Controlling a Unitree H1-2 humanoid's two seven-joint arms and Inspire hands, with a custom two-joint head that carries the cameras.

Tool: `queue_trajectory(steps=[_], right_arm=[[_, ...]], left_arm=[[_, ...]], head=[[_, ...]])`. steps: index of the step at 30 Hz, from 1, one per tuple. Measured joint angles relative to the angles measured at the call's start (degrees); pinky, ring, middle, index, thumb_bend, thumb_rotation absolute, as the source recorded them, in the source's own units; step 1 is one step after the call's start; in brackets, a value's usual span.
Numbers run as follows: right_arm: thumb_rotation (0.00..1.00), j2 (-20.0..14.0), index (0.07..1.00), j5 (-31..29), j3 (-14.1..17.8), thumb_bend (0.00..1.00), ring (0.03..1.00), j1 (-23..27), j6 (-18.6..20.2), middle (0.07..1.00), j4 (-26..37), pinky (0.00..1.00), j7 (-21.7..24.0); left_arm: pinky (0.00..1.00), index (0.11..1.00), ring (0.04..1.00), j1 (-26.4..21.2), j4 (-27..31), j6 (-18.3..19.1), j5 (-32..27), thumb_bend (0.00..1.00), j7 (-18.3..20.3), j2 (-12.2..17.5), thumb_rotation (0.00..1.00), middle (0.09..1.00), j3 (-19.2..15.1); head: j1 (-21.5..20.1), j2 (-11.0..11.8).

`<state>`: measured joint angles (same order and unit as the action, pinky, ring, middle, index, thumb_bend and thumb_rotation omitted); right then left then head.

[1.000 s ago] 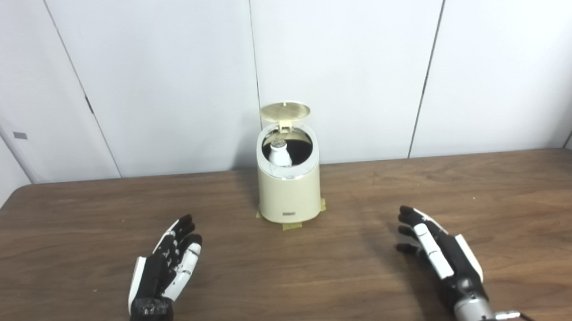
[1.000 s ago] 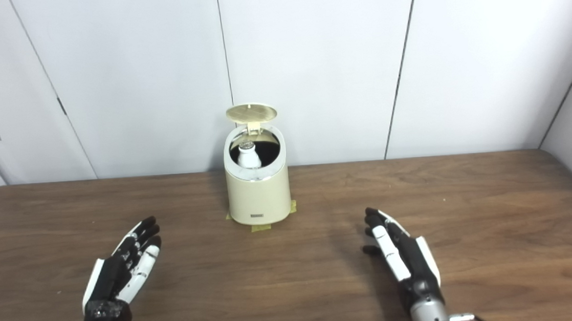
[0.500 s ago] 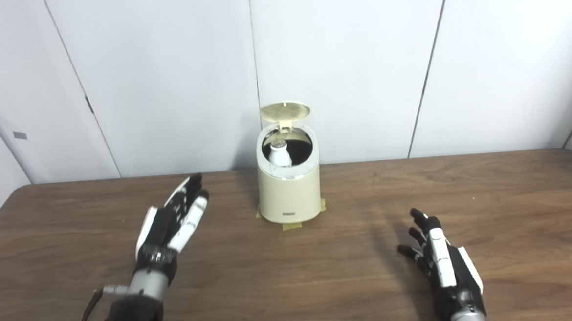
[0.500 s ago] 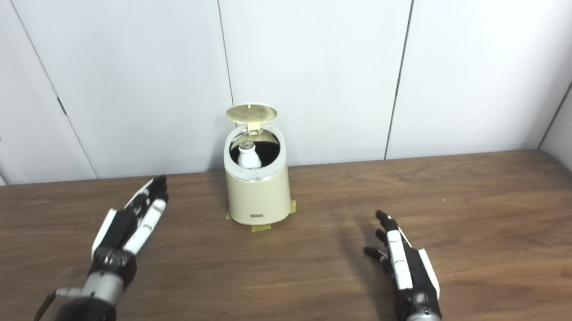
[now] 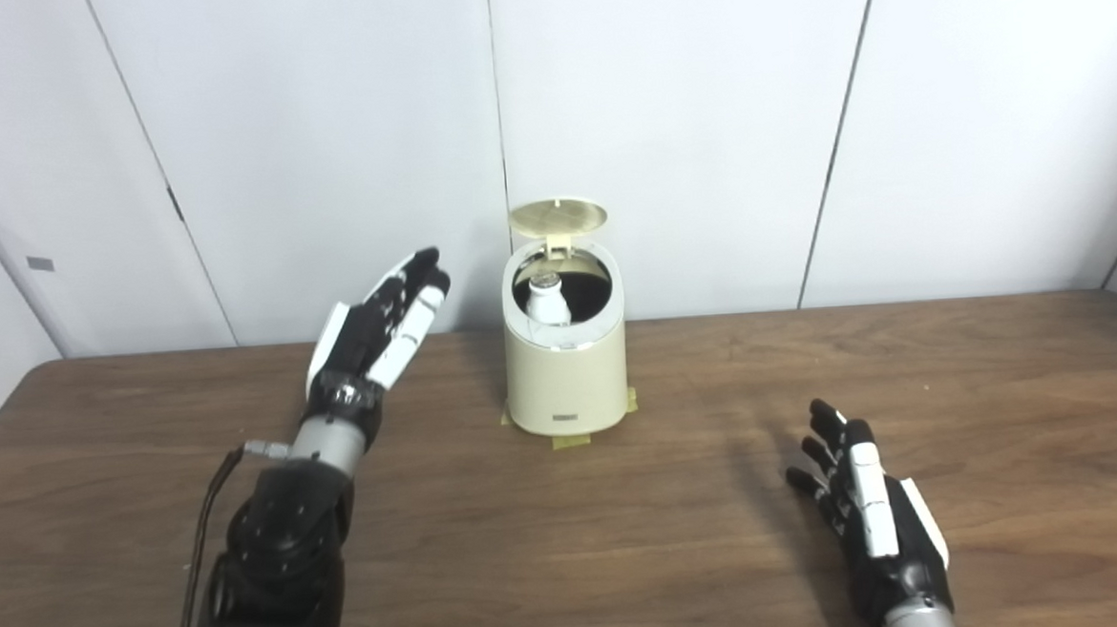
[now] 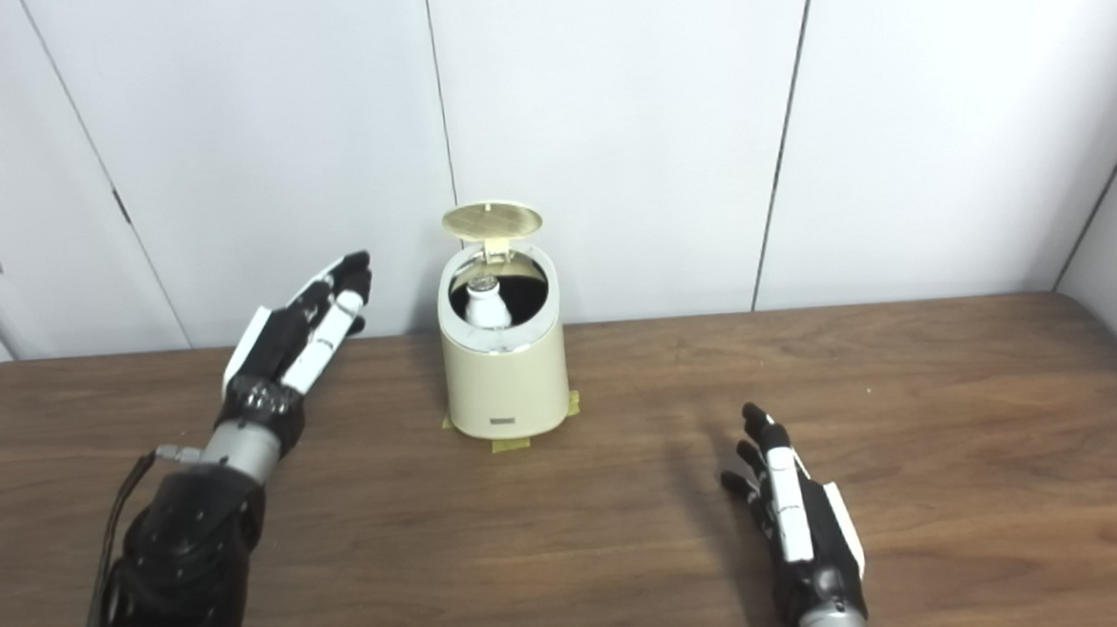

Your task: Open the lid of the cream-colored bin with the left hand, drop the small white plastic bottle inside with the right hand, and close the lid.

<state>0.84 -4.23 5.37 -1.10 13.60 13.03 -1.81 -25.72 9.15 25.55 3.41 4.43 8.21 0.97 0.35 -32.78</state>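
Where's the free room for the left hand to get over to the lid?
Open air lies between the left hand and the bin. The raised lid sits close to the wall behind. Bare table spans from the bin to the right hand.

Small white bottle (image 5: 547,301) — only cap and shoulders show above the bin (image 5: 566,370) rim; lower body hidden inside. Label at bin's base too small to read. Right hand (image 5: 873,517) — wrist cut off by the bottom edge. Desk (image 5: 628,539) near corners out of frame.
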Motion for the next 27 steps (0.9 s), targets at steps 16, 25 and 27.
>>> queue_trajectory(steps=[16, 25, 27], right_arm=[[1.0, -0.1, 0.924, -4.0, 1.0, 0.59, 0.947, 0.0, -4.3, 0.951, 0.3, 0.93, 0.2], [1.0, -0.1, 0.905, -4.4, 1.4, 0.59, 0.923, 0.0, -4.3, 0.937, 0.9, 0.9, 0.0], [1.0, -0.1, 0.903, -4.4, 1.4, 0.59, 0.918, 0.0, -4.3, 0.935, 0.9, 0.9, 0.0]], left_arm=[[0.9, 0.89, 0.891, -8.5, -8.9, -1.0, 1.8, 0.52, -0.2, -0.8, 0.71, 0.882, 1.1], [0.92, 0.899, 0.902, -11.9, -15.0, -3.2, 1.7, 0.52, 0.0, -1.0, 0.72, 0.904, 1.1], [0.92, 0.896, 0.902, -12.5, -15.3, -3.9, 1.6, 0.54, 0.0, -1.1, 0.71, 0.905, 1.1]], head=[[0.3, 1.2], [0.3, 1.2], [0.3, 1.2]])
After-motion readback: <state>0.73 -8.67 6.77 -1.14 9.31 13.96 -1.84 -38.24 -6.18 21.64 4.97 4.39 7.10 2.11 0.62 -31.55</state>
